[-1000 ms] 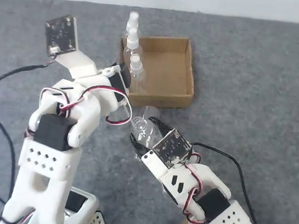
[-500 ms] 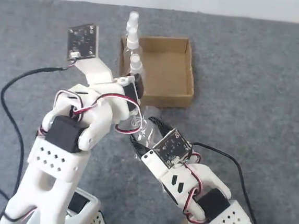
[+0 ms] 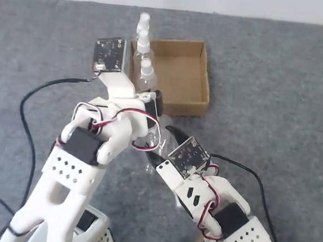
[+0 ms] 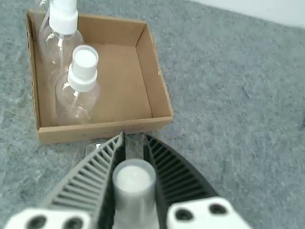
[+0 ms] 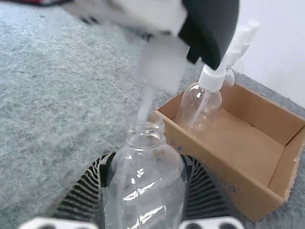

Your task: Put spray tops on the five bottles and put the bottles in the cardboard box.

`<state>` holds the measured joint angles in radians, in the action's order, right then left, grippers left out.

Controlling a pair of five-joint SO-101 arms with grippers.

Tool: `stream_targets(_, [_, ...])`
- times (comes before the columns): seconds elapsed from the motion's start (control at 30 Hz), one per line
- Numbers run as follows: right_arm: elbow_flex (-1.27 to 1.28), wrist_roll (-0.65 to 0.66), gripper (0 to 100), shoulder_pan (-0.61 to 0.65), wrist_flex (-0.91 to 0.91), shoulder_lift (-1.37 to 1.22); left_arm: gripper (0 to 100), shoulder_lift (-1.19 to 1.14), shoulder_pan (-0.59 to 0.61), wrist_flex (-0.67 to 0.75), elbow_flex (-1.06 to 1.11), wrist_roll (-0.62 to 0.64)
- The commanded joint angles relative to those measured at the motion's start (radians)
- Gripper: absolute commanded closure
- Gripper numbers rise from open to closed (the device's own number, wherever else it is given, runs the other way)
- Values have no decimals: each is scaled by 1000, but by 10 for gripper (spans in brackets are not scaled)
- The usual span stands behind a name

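**A:** Where is the open bottle?

**B:** The clear plastic bottle (image 5: 143, 157) stands upright between the ribbed black fingers of the right gripper (image 5: 146, 183). The gripper is closed round the bottle's body, and the open neck rises free above the fingertips.

**A:** And the top?

**B:** The white plastic spray top (image 4: 135, 180) is pinched between the narrow-set fingers of the left gripper (image 4: 133, 143), just above that bottle. Its thin dip tube (image 5: 144, 102) hangs down into the neck.

**A:** How will they handle?

**B:** Light, I'd judge. The bottle wall is thin, glossy and probably slippery. It may dent under a hard squeeze, so a hold high on the body looks sound. The top is rigid, and its round collar is the place to grip it. The tube is bendy and could snag on the rim.

**A:** The box?

**B:** The brown cardboard box (image 4: 102, 128) is matte, with stiff low walls. It lies just beyond the left gripper's fingertips on the grey felt-like table cover (image 4: 228, 95), with three capped clear bottles (image 4: 78, 90) upright inside.
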<state>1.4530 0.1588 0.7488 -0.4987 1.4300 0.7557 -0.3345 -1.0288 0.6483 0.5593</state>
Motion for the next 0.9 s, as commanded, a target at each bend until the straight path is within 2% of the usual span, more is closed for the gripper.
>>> stream_targets(0.0, [-18,-11,992,-35,16,27,989,29,-6,35,4,-11])
stream_targets(0.2, [-18,-11,992,-35,15,27,989,29,-61,34,53,-11])
stream_targets(0.6, [-18,-12,992,-35,-5,21,989,31,-66,-14,48,-15])
stream_targets(0.87, [-18,-87,992,-36,-5,18,989,66,-66,-15,56,-52])
